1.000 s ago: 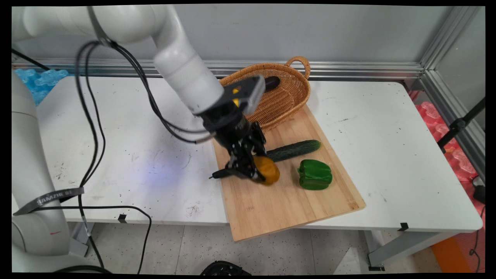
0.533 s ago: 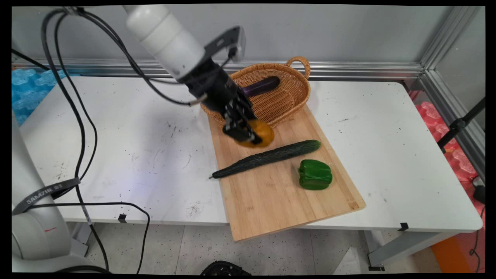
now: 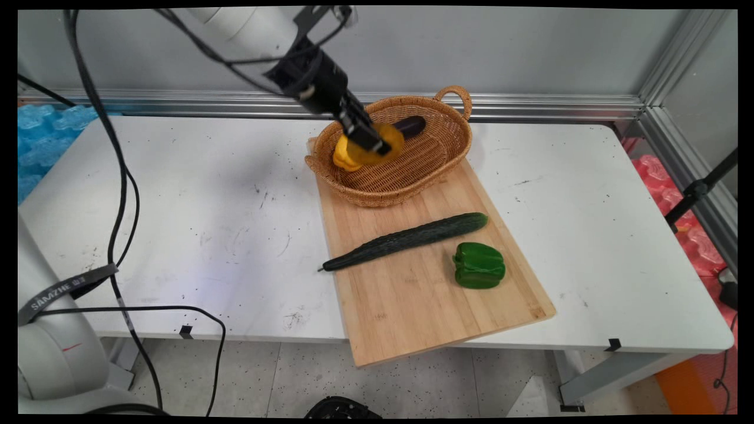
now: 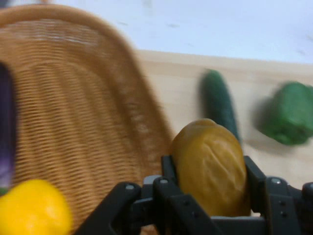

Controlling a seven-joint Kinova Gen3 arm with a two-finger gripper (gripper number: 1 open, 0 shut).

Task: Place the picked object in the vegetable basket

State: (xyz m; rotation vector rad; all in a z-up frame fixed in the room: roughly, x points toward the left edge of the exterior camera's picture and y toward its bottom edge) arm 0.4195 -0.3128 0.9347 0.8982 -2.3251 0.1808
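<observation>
My gripper [image 3: 370, 142] is shut on an orange-brown potato-like lump [image 3: 383, 146] and holds it in the air over the left part of the wicker basket [image 3: 436, 159]. The hand view shows the lump [image 4: 210, 166] clamped between both fingers [image 4: 168, 169], with the basket [image 4: 73, 107] below and to the left. Inside the basket lie a yellow pepper [image 3: 340, 158] [image 4: 32, 208] and a purple eggplant [image 3: 411, 125] [image 4: 6, 132]. A long cucumber [image 3: 406, 240] [image 4: 217, 103] and a green bell pepper [image 3: 478, 265] [image 4: 289, 113] rest on the wooden cutting board [image 3: 412, 306].
The cutting board overhangs the table's [image 3: 194, 235] near edge, and the basket sits on its far end. Black cables [image 3: 121, 194] hang at the left. Blue packaging [image 3: 44, 126] lies at the far left, red packaging [image 3: 665, 182] beyond the right edge.
The gripper has lifted the orange-brown lump off the board, past the cucumber, and carried it up and back over the basket. The cucumber and yellow pepper are now uncovered.
</observation>
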